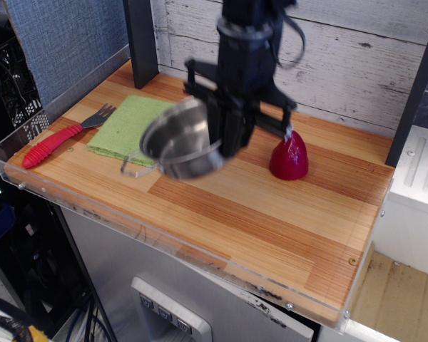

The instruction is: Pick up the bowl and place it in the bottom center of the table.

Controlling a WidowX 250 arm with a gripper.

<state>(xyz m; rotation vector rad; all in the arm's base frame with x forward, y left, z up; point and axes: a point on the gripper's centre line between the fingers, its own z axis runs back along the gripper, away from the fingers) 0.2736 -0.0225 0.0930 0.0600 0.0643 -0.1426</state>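
Shiny round stainless-steel bowl (180, 146) hangs tilted over the striped wood-plank table (271, 228), jaws of the black gripper (225, 139) clenched on its rim. Looks light, rigid, slick metal, so that rim pinch could slip.

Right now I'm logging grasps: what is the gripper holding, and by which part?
The gripper holds the stainless-steel bowl by its right rim, tilted, above the table.

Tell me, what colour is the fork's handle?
Red, on the fork; clearest in the observation.image view.
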